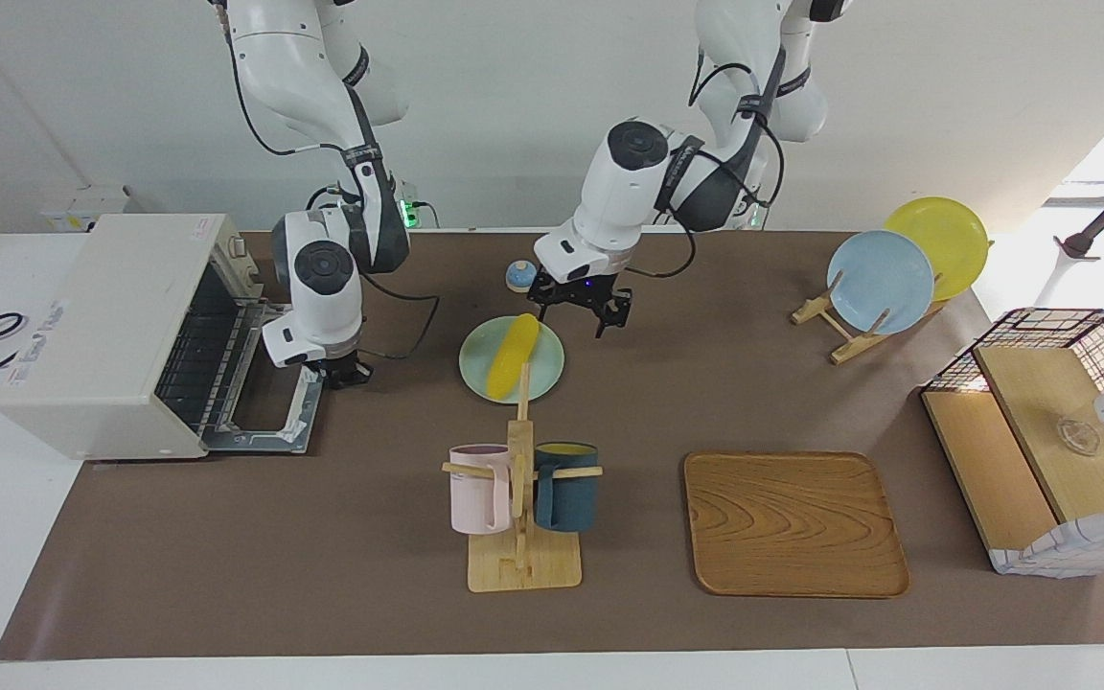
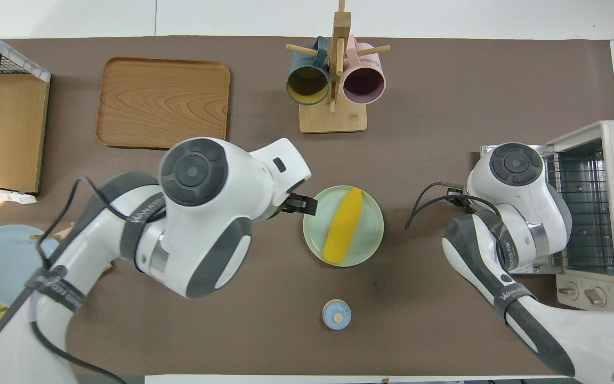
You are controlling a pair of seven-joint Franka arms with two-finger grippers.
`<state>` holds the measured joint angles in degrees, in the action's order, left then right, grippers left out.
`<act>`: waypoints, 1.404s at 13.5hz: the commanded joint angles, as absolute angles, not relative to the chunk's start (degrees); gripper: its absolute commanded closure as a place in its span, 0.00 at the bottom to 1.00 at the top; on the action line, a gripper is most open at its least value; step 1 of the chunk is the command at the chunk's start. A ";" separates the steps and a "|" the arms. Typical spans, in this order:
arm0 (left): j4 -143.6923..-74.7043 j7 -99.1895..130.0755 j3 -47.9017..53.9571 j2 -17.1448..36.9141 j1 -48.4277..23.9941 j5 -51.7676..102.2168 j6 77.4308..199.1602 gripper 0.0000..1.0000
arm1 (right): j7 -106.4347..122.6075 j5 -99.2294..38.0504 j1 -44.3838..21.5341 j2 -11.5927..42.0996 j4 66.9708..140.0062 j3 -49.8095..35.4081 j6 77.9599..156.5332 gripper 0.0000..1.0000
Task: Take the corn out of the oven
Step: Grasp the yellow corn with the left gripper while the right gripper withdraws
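From the facing view, the corn [image 1: 512, 356] lies on a pale green plate [image 1: 542, 379], out of the oven [image 1: 121, 335], whose door [image 1: 269, 422] hangs open at the right arm's end of the table. The left gripper [image 1: 581, 309] hovers over the table just beside the plate, fingers spread wide and empty. The right gripper [image 1: 341, 372] sits low over the open door; whether it is open or closed I cannot tell. A mug rack [image 1: 521, 508] stands farther from the robots than the plate.

From overhead, the corn [image 2: 343, 227] lies diagonally across the plate [image 2: 373, 234]. One dark finger of the left gripper [image 2: 301, 204] shows at the plate's rim. The right gripper is hidden under its wrist, in front of the oven [image 2: 600, 213].
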<state>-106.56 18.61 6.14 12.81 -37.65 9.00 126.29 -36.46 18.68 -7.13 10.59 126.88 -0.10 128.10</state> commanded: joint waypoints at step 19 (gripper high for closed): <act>-106.35 23.64 4.57 23.99 -47.46 6.42 137.81 0.00 | -3.87 23.64 5.71 -2.46 119.71 -0.44 107.05 1.00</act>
<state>-106.30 21.85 5.82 23.85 -45.87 7.87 137.40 -4.88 22.43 4.55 -3.40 117.60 -0.54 106.52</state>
